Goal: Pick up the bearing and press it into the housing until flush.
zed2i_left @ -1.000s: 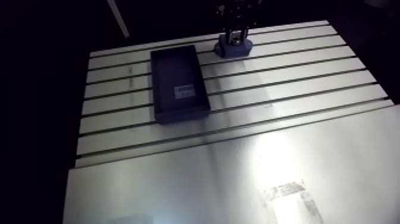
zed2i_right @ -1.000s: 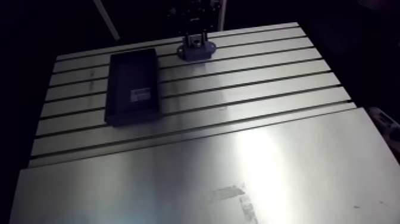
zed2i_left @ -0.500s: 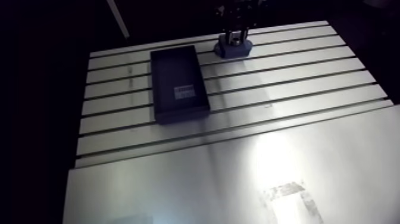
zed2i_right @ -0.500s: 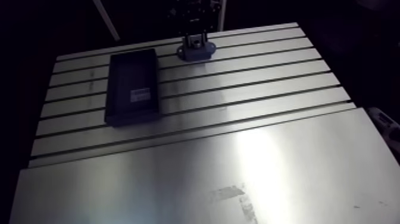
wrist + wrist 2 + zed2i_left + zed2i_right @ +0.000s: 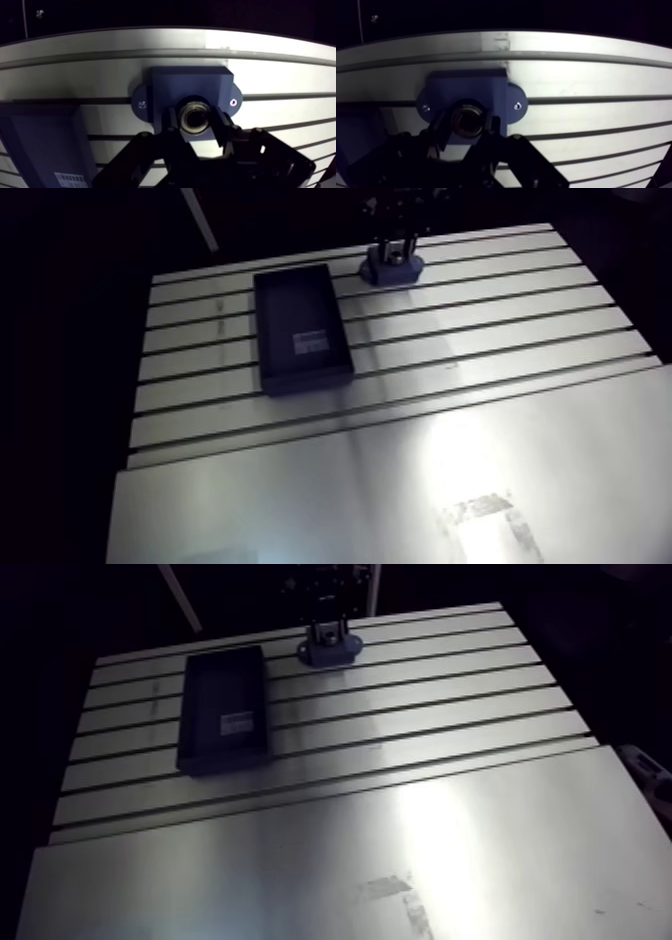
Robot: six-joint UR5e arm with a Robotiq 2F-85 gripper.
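Blue housing, bearing beside table edge

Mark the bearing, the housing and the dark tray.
bearing [image 5: 196,107]: wrist view, on its metal ring.
housing [image 5: 190,82]: wrist view, on the blue block's top face.
dark tray [image 5: 296,308]: arm view, on its bare floor.

A shiny metal table with long dark slots across it. Right under the gripper, a blue housing. Sits flat on the table, close to the edge. Just beside the gripper, a dark flat tray with a small white label. Lies near the housing, not touching. Well apart from the gripper, a smooth metal sheet over the slots.
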